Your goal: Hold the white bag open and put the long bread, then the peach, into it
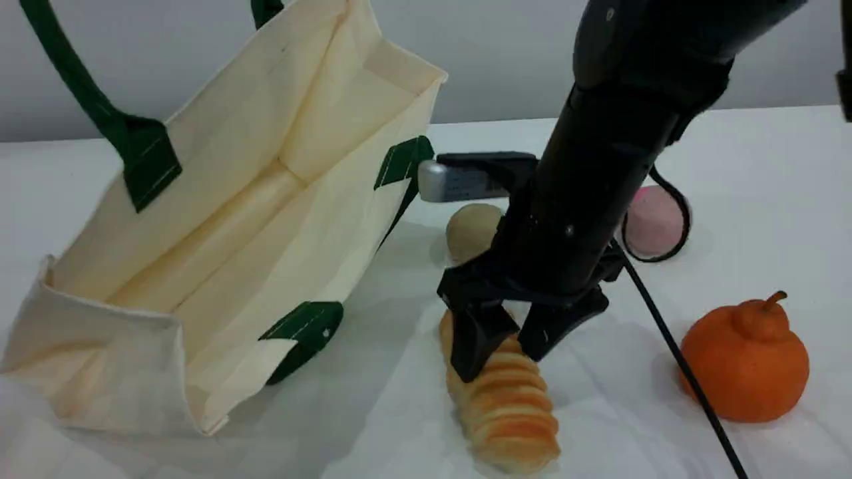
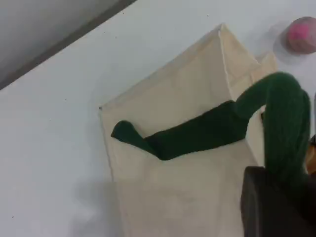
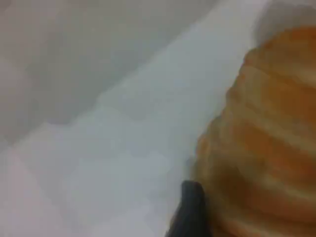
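Note:
The white bag point(image 1: 219, 253) stands open at the left, mouth toward the camera, one green handle point(image 1: 80, 86) pulled up taut out of the scene view. In the left wrist view that handle point(image 2: 281, 123) runs down into my left gripper's dark fingertip point(image 2: 274, 207), which is shut on it. The long bread point(image 1: 509, 406) lies on the table at centre. My right gripper point(image 1: 504, 362) is open low over its far end, one finger at each flank; the wrist view shows a fingertip point(image 3: 190, 212) against the bread point(image 3: 261, 148). The peach point(image 1: 655, 219) sits behind the right arm, partly hidden, and also shows as the peach point(image 2: 301, 34).
A beige ball point(image 1: 471, 229) rests just behind the bread, near the bag's right wall. An orange stemmed fruit point(image 1: 745, 362) stands at the right front. A black cable point(image 1: 685, 372) trails from the right arm across the table between bread and orange fruit.

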